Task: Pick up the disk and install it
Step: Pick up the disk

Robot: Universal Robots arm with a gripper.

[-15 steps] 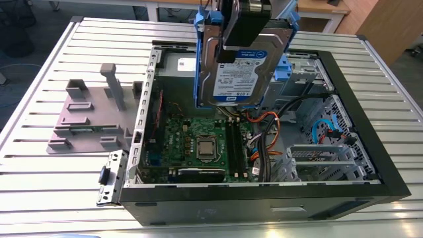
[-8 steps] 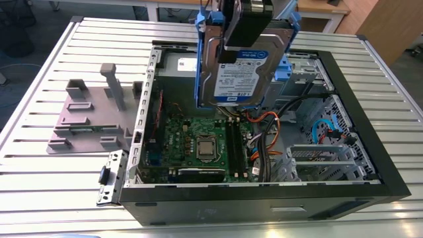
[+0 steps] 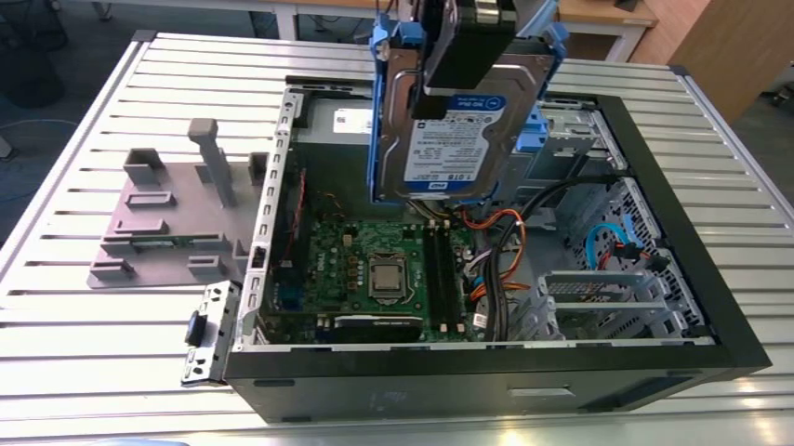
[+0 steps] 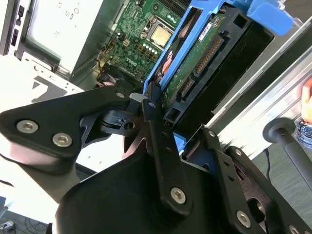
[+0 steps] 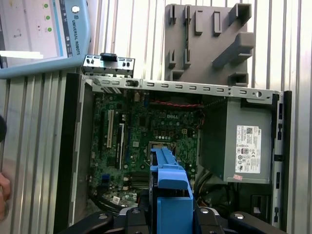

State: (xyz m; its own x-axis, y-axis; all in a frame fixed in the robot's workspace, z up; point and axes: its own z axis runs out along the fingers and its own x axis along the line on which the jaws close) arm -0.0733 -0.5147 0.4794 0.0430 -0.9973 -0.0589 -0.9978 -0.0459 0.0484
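The disk [image 3: 449, 139], a silver drive with a white label and a blue lower band in a blue plastic bracket, hangs upright above the open computer case [image 3: 694, 279]. My black gripper [image 3: 471, 42] is shut on its upper end. In the second wrist view the disk [image 4: 197, 61] shows edge-on, its green board and connector facing the camera, clamped by the gripper [image 4: 170, 114]. The first wrist view looks down the blue bracket [image 5: 168, 183] onto the motherboard [image 5: 146, 139], with the gripper [image 5: 168, 217] behind it.
Inside the case lie the motherboard [image 3: 372, 269], orange and black cables [image 3: 496, 251], a metal drive cage [image 3: 608, 297] and a grey power supply box [image 5: 241, 141]. A grey fixture plate [image 3: 167, 218] sits on the slatted table at the exterior view's left. A person's hand [image 4: 307, 105] is nearby.
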